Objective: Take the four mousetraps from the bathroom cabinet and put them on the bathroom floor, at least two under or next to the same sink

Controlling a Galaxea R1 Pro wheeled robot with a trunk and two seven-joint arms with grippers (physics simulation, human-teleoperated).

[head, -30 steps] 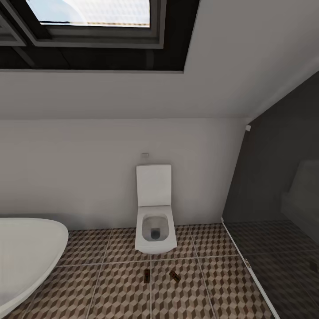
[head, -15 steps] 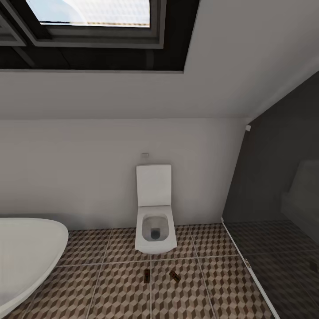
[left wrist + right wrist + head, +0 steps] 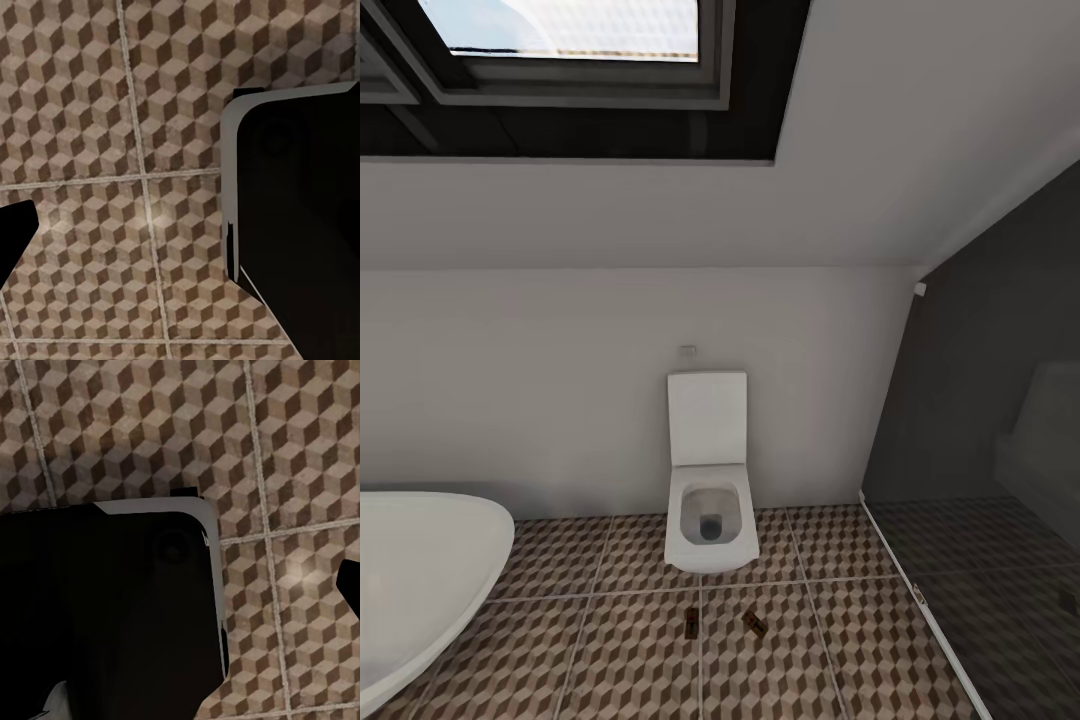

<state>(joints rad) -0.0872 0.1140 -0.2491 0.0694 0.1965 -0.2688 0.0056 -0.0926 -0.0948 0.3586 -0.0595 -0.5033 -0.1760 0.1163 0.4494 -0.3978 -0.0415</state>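
Observation:
Two mousetraps lie on the bathroom floor (image 3: 630, 660) just in front of the toilet: one (image 3: 691, 622) on the left and one (image 3: 755, 624) on the right, a short gap apart. Both are small, flat and dark from here. The cabinet and the bathroom sink are out of view. In the left wrist view one dark fingertip (image 3: 15, 240) of my left gripper sits at the picture's edge over bare tiles. In the right wrist view one dark fingertip (image 3: 351, 589) of my right gripper does the same. Both grippers look open and hold nothing.
A white toilet (image 3: 708, 500) stands against the far wall under a sloped ceiling with a skylight (image 3: 570, 40). The white oval bathtub (image 3: 420, 570) fills the lower left. A dark glass partition (image 3: 980, 450) closes the right side. My black base (image 3: 300, 210) (image 3: 105, 607) stands on the tiles.

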